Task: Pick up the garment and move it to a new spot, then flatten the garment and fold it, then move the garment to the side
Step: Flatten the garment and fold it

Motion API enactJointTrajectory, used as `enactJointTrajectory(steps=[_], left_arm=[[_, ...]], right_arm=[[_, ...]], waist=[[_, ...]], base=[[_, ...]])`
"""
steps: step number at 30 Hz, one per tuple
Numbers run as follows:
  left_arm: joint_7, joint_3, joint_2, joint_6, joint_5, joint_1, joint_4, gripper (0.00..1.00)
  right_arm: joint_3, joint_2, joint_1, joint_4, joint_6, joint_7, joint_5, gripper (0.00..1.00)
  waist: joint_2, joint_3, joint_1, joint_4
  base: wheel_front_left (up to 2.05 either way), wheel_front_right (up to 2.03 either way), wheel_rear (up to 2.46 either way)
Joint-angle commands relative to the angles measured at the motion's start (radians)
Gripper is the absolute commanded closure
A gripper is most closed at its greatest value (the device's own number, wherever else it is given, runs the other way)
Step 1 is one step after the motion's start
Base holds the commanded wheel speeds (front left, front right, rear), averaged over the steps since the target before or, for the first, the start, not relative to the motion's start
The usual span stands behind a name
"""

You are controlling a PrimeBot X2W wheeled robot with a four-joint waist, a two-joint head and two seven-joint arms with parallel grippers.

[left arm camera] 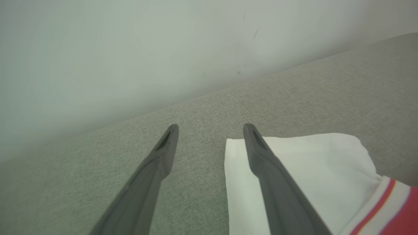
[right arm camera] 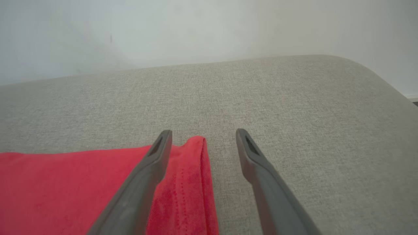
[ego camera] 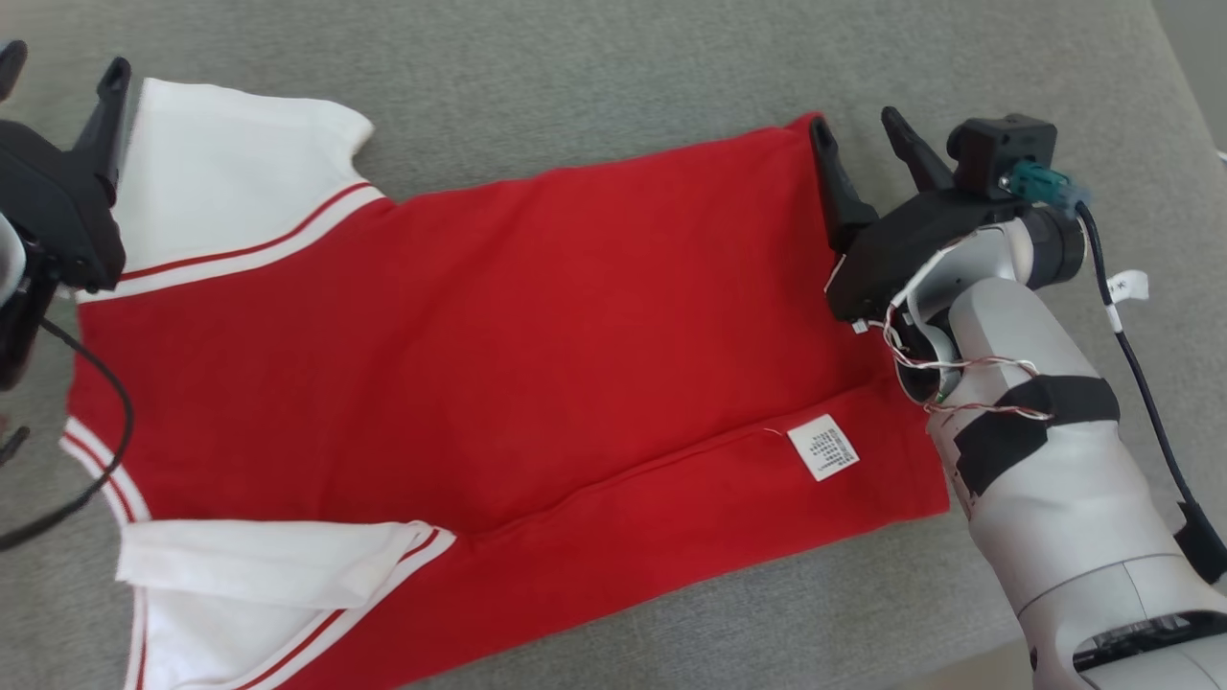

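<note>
The garment is a red shirt with white, red-striped sleeves, spread across a grey cushioned surface. Its near long edge is folded over, and a white care label shows there. My left gripper hovers open at the far white sleeve. In the left wrist view one finger crosses the corner of that sleeve, and the left gripper holds nothing. My right gripper stands open at the far hem corner. In the right wrist view the right gripper straddles the red hem corner, with nothing pinched.
Bare grey cushion lies beyond and to the right of the garment, ending at a pale wall. The cushion's rounded edge shows at the far right. A black cable hangs from my right wrist.
</note>
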Motion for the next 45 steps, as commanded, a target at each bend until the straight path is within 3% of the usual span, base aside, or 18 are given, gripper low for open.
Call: enactJointTrajectory(steps=[1, 12, 24, 25, 26, 27, 28, 29, 34, 45], left_arm=[[0.011, -0.010, 0.008, 0.001, -0.025, -0.029, 0.020, 0.00], [0.069, -0.126, 0.019, 0.001, -0.066, -0.115, 0.135, 0.00], [0.170, -0.147, -0.028, 0.002, -0.165, -0.148, 0.238, 0.00], [0.180, -0.150, -0.031, 0.002, -0.175, -0.148, 0.241, 0.00], [0.191, -0.151, -0.033, 0.002, -0.185, -0.148, 0.245, 0.05], [0.194, -0.149, -0.035, 0.002, -0.196, -0.149, 0.248, 0.65], [0.194, -0.149, -0.035, 0.002, -0.196, -0.149, 0.248, 0.65], [0.194, -0.146, -0.036, 0.002, -0.203, -0.152, 0.249, 1.00], [0.190, -0.140, -0.057, 0.001, -0.235, -0.160, 0.251, 1.00], [-0.002, -0.134, -0.077, 0.001, -0.272, -0.120, 0.168, 1.00]], right_arm=[[0.009, 0.010, -0.024, 0.016, -0.002, 0.008, 0.008, 0.00], [0.075, 0.037, -0.108, 0.101, -0.002, 0.035, 0.034, 0.00], [0.131, 0.049, -0.172, 0.195, -0.002, 0.042, 0.061, 0.00], [0.134, 0.051, -0.178, 0.202, -0.002, 0.041, 0.063, 0.04], [0.136, 0.052, -0.184, 0.209, -0.002, 0.040, 0.064, 0.40], [0.137, 0.053, -0.190, 0.216, -0.002, 0.038, 0.067, 0.78], [0.137, 0.053, -0.190, 0.216, -0.002, 0.038, 0.067, 0.78], [0.137, 0.053, -0.196, 0.224, -0.002, 0.036, 0.069, 1.00], [0.138, 0.051, -0.220, 0.257, -0.002, 0.011, 0.070, 1.00], [0.156, 0.017, -0.179, 0.289, -0.002, -0.103, 0.083, 1.00]], waist=[[-0.0003, 0.033, -0.0003, -0.044], [-0.0003, 0.051, -0.0003, -0.064], [-0.0003, 0.066, -0.0003, -0.041], [-0.0003, 0.068, -0.0003, -0.040], [-0.0003, 0.071, -0.0003, -0.039], [-0.0003, 0.073, -0.0003, -0.038], [-0.0003, 0.073, -0.0003, -0.038], [-0.0003, 0.076, -0.0003, -0.036], [-0.0003, 0.079, -0.0003, -0.028], [-0.0003, 0.010, -0.0003, 0.008]], base=[[0.00, 0.00, 0.00], [0.00, 0.00, 0.00], [0.00, 0.00, 0.00], [0.00, 0.00, 0.00], [0.00, 0.00, 0.00], [0.00, 0.00, 0.00], [0.00, 0.00, 0.00], [0.00, 0.00, 0.00], [0.00, 0.00, 0.00], [0.00, 0.00, 0.00]])
